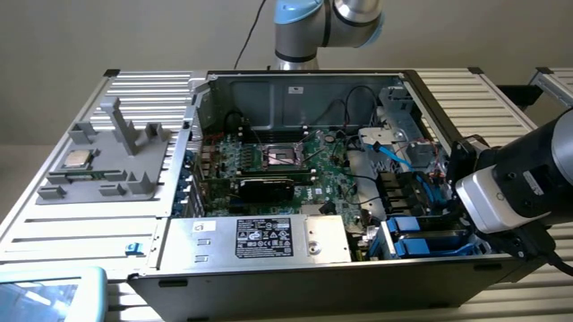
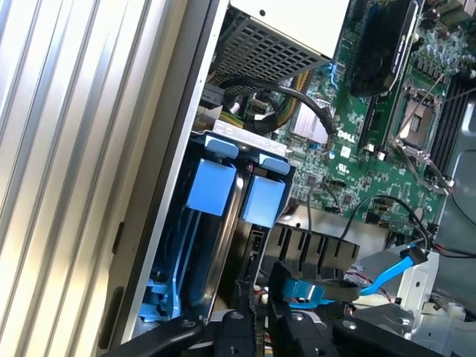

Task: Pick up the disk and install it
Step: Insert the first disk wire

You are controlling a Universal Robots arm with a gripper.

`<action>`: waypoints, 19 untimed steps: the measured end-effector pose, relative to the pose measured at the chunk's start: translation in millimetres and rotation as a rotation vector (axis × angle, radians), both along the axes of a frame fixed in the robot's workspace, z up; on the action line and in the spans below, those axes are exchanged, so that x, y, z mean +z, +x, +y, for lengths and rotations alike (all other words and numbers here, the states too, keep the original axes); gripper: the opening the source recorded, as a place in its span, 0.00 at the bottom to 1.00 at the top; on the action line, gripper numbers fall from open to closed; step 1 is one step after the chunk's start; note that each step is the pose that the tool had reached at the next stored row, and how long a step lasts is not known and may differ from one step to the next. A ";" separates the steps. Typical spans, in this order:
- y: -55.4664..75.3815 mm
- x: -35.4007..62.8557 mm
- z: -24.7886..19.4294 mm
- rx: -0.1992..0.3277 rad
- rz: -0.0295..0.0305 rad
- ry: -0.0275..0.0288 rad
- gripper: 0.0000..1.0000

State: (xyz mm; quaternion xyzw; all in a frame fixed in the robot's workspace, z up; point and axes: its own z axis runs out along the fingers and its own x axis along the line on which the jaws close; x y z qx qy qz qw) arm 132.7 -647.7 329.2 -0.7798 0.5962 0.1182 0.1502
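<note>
Black tool (image 2: pixel 266 333) sits closest to the wrist camera, and it is nearly shut, though whether it is still closing cannot be told. Just beyond it the silver-grey disk in its bright blue plastic carrier (image 2: pixel 212 186) (image 1: pixel 421 233) stands on edge in the near corner of the open grey metal computer case (image 1: pixel 268 94), at the exterior view's right, beside the green motherboard (image 2: pixel 357 126).
</note>
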 end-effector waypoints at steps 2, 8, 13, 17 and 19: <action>0.0 -0.1 0.0 0.000 0.0025 0.0001 0.16; 0.0 1.7 4.6 0.000 0.0060 -0.0194 0.16; 0.0 11.2 16.4 0.000 0.0042 -0.0476 0.16; -0.2 13.9 21.7 0.001 0.0040 -0.0966 0.16; -0.3 14.2 24.7 0.001 0.0038 -0.1307 0.16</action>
